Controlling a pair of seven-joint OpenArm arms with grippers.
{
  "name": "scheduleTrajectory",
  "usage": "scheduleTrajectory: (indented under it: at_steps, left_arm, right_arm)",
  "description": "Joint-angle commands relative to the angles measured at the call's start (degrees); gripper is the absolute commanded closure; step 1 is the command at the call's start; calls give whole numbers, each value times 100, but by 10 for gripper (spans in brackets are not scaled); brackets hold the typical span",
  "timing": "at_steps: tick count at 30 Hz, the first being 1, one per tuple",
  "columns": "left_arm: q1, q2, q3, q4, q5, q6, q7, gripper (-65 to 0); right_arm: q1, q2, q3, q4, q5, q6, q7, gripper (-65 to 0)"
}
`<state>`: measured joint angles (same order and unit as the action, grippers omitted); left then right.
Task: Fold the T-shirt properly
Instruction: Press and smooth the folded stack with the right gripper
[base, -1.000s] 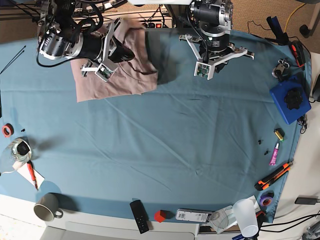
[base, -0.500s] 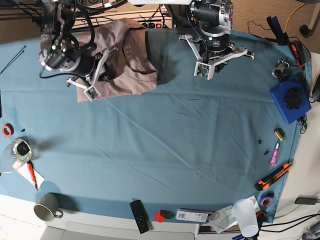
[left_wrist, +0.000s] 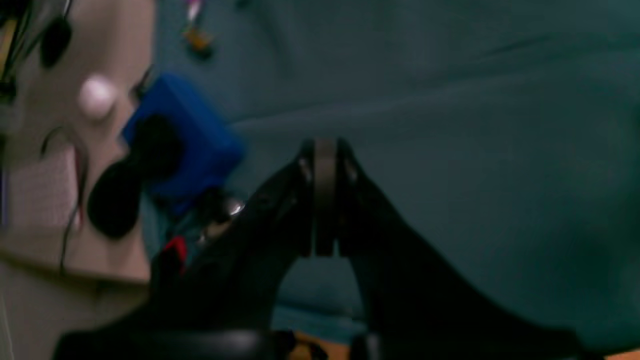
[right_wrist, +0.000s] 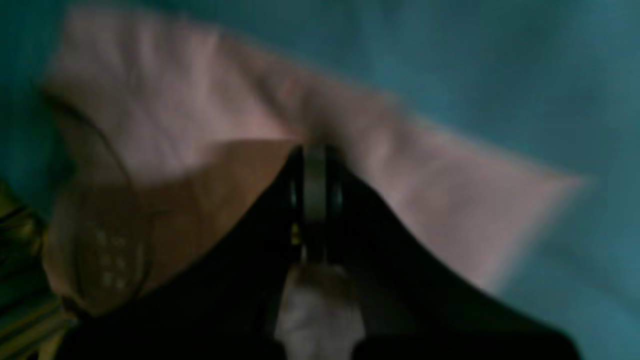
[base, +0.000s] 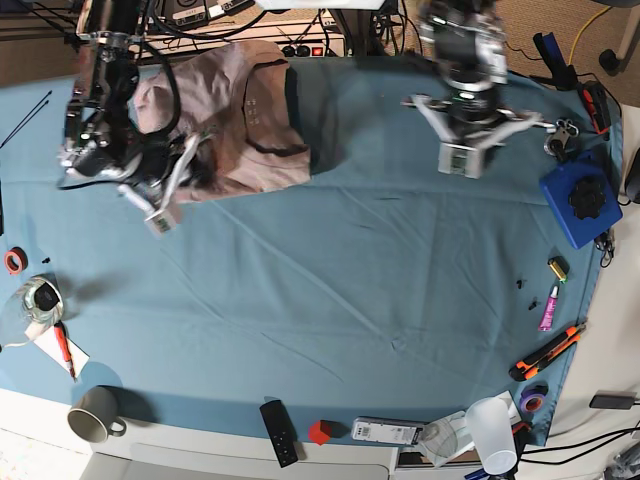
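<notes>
table cloth (base: 330, 270): teal, covers the whole table, so that's your work surface.

T-shirt (base: 255, 125): pink, already bunched into a folded-ish stack at the far corner on the right arm's side. Its long edge runs roughly across the table, toward the middle.

right gripper (right_wrist: 315, 200): jaws pressed together with nothing between them, right at the shirt's near edge. In the wrist view the pink cloth lies straight ahead of the tips. This arm is clearly the closer one.

left gripper (left_wrist: 320, 200): also clamped on nothing, over bare cloth, well apart from the shirt, nearer the blue box (base: 580, 200).

your call: I'd guess the right arm does any tidying, reaching forward.
</notes>
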<state>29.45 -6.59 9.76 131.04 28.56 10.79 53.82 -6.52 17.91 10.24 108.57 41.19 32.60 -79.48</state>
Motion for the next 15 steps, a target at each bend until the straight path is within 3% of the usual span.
scheduleTrajectory:
  at_steps: [1,3,7,15]
  left_arm:
    - [9,-66,-256,96,-221,-111,-136,0]
    - [24,-225,-841,96,-841,-323,-114,0]
    - [205,-463,-1703,98,-1690,-341,-66,0]
    - [603,-485,-2280,111,-2389,-616,535,0]
  right_arm:
    - [81,83,188,175,81,37,133,0]
    - [61,83,505,240,83,83,133,0]
    - [-166,83,1132,245,256,81,59,0]
    - [-1202,83,2284,1001,962,293,-52,0]
